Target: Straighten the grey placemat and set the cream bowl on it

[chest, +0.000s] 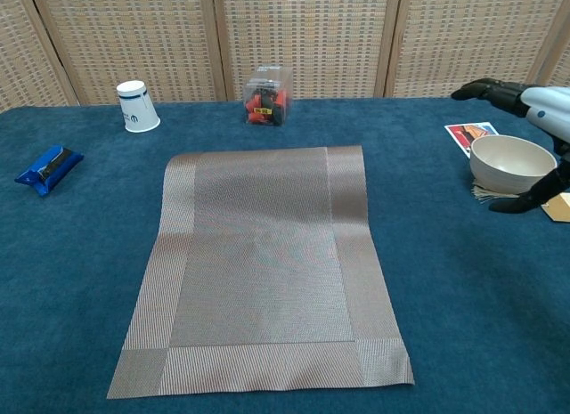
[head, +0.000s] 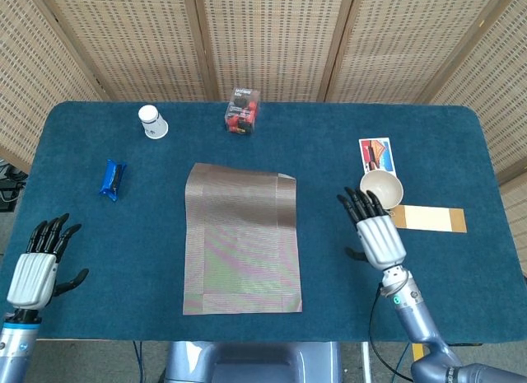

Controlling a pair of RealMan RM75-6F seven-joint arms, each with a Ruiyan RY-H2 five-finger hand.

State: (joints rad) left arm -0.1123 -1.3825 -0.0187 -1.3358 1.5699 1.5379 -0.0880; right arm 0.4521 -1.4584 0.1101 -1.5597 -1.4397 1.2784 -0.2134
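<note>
- Grey placemat lies mid-desk, its far edge curled over — straightening looks unfinished.
- Cream bowl sits off it, near the desk's right edge.
- Right hand and left hand — both spread, holding nothing.

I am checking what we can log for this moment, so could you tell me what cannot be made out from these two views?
- Right hand: chest view cuts it off at the right edge.
- Left hand: shows only in the head view.
- Cream bowl: both views hide part of what lies under it.
- Clear box: its contents are too small to identify.
- Card: its print is too small to read.
</note>
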